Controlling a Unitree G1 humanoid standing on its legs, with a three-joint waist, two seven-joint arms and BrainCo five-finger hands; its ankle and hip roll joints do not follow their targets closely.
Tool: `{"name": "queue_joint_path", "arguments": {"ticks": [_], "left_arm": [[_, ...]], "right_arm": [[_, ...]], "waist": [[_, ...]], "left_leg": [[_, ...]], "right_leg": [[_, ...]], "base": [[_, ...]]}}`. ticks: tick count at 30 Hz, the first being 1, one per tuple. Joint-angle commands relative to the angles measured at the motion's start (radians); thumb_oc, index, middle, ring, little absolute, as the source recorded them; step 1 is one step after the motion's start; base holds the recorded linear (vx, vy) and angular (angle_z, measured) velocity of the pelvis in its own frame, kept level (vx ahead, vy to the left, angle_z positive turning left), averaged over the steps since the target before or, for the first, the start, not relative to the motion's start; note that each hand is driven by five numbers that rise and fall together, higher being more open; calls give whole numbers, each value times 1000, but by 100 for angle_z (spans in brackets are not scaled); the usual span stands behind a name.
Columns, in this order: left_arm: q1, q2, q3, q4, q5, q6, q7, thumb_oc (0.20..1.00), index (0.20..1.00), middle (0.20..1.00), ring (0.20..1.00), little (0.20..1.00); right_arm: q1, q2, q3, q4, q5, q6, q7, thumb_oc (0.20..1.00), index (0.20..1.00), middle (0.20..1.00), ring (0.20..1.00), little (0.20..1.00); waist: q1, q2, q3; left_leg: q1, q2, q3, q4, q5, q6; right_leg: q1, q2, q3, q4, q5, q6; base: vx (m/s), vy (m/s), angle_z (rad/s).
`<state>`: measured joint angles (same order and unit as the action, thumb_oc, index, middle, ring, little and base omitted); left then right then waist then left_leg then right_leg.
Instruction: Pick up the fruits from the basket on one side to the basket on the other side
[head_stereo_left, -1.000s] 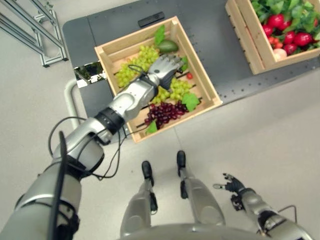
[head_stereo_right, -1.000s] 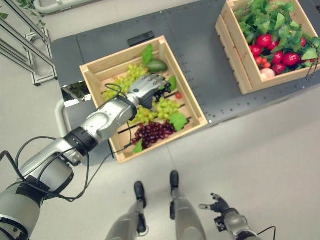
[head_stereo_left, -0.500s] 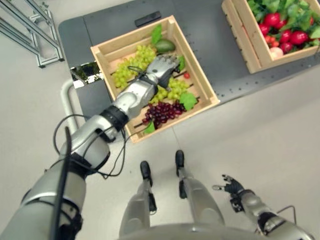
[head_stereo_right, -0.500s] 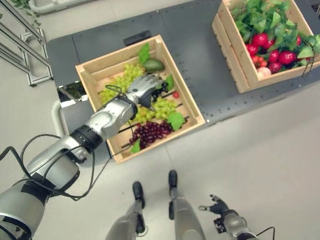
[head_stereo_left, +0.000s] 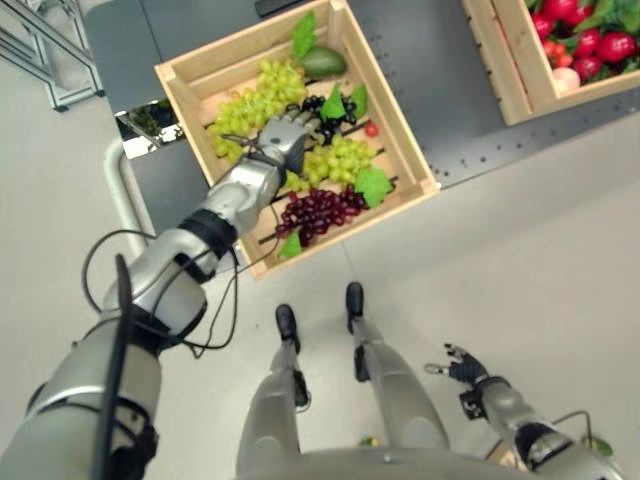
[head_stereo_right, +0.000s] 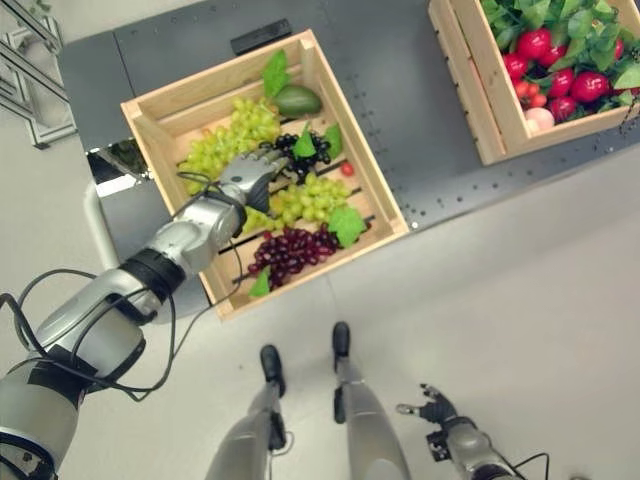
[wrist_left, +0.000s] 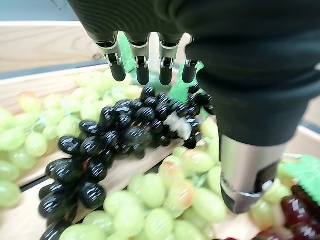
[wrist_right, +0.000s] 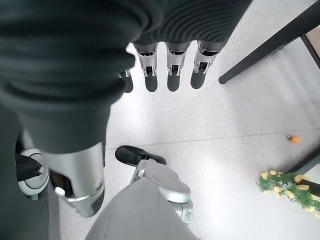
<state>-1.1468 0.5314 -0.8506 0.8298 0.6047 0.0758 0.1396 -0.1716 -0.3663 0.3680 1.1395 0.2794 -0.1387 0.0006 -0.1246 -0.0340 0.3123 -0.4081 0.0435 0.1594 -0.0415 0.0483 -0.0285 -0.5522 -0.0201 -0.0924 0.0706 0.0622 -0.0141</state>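
The left hand (head_stereo_left: 283, 133) hovered with fingers relaxed and apart, above the black grapes (wrist_left: 120, 137) mid-crate (head_stereo_left: 235, 45). Reaching step; next, likely, it had to close round the bunch.

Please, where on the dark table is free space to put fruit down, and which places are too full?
The dark table is bare between the near crate and the far crate. The near crate is crowded: green grapes, black grapes, red grapes, with the left hand inside. The far crate is full too.
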Motion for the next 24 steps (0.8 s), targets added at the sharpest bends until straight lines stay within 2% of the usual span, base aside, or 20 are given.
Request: {"name": "queue_joint_path", "arguments": {"ticks": [1, 8, 9, 12, 24], "left_arm": [[-109, 9, 55, 44, -39, 3, 46, 1000, 1000, 1000, 1000, 1000], [-70, 21, 64, 45, -37, 4, 48, 1000, 1000, 1000, 1000, 1000], [-106, 1, 62, 34, -49, 11, 42, 1000, 1000, 1000, 1000, 1000], [-140, 8, 75, 4, -65, 15, 45, 1000, 1000, 1000, 1000, 1000], [-128, 84, 119, -121, -97, 13, 38, 1000, 1000, 1000, 1000, 1000]], "right_arm": [[36, -39, -39, -20, 54, -25, -16, 1000, 1000, 1000, 1000, 1000], [52, -44, -50, -24, 68, -36, -19, 1000, 1000, 1000, 1000, 1000], [50, -47, -49, -30, 76, -36, -17, 1000, 1000, 1000, 1000, 1000], [53, -49, -50, -29, 83, -34, -13, 1000, 1000, 1000, 1000, 1000], [70, -57, -69, -51, 93, -30, -6, 1000, 1000, 1000, 1000, 1000]], "waist": [[12, 14, 42], [14, 21, 49], [12, 20, 48], [14, 21, 53], [19, 30, 77]], "left_leg": [[9, 49, -62, 63, -4, -22], [-8, 50, -77, 62, 4, -27], [-11, 50, -78, 61, 4, -27], [-24, 51, -86, 60, 13, -28], [-42, 54, -92, 53, 14, -32]], "right_leg": [[-9, 11, -24, 95, -16, 89], [-30, 8, -40, 99, -25, 84], [-32, 8, -40, 98, -25, 84], [-45, 3, -47, 97, -20, 82], [-80, -1, -59, 122, -30, 83]], "base": [[0, 0, 0], [-6, -16, 6], [11, -20, 8], [-8, -17, 4], [0, -2, -1]]}}
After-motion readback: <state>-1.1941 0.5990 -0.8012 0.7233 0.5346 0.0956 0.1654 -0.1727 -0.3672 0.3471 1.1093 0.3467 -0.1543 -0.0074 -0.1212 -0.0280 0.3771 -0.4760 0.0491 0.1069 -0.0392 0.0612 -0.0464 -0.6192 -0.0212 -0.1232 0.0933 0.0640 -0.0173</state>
